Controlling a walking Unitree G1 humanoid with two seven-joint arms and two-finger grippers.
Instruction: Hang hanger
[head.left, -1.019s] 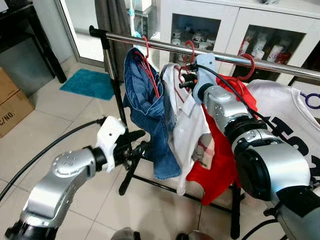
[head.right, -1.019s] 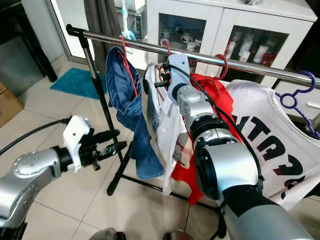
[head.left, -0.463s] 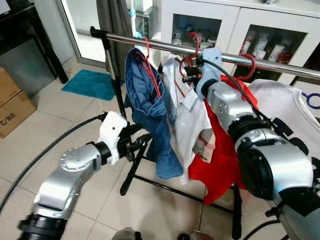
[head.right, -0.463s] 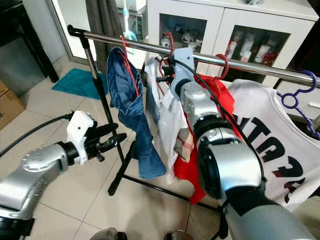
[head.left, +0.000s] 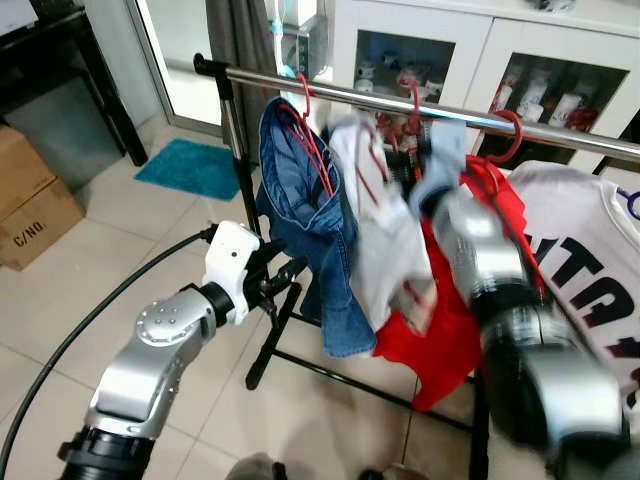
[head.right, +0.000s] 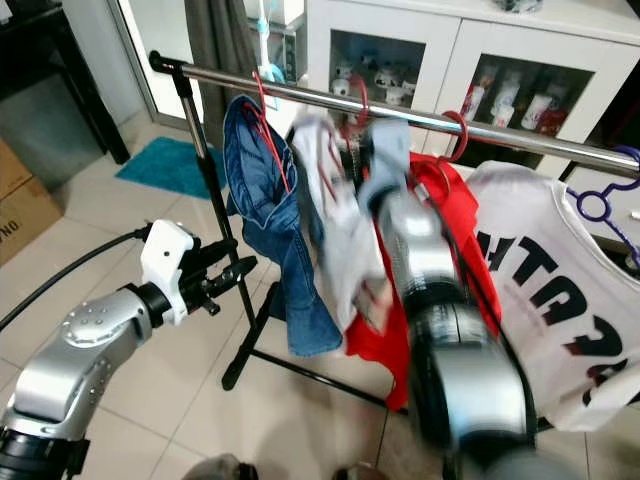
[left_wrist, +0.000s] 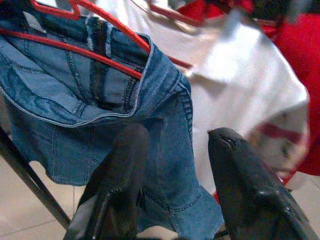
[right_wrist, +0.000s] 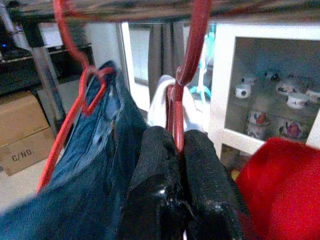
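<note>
Gripping the neck of a red hanger (right_wrist: 186, 75), the right gripper (right_wrist: 176, 145) has its two black fingers pinched tight on the red wire just under the hook. The hook itself curves up over the chrome rail (head.left: 350, 96) of the clothes rack, so the hanger is up at the bar with a white shirt (head.left: 385, 240) draped from it. The right arm is motion-blurred in both head views, so you can't make out much more detail up there.

On the rail from the robot's left: a pair of blue jeans (head.left: 310, 230) on its own red hanger, then the white shirt, then a red garment (head.left: 440, 340), then a white printed tee (head.right: 545, 310) on a purple hanger (head.right: 600, 205).

The left gripper (left_wrist: 172, 165) hangs lower down, just in front of the jeans, fingers spread apart with nothing between them. From its wrist camera you see denim right past the fingertips, but I can't tell if it's touching.

Background stuff: white glass-door cabinet (head.left: 520, 60) behind the rack, a teal mat (head.left: 195, 167) on the tiled floor, and a cardboard box (head.left: 30, 210) off to the left.
</note>
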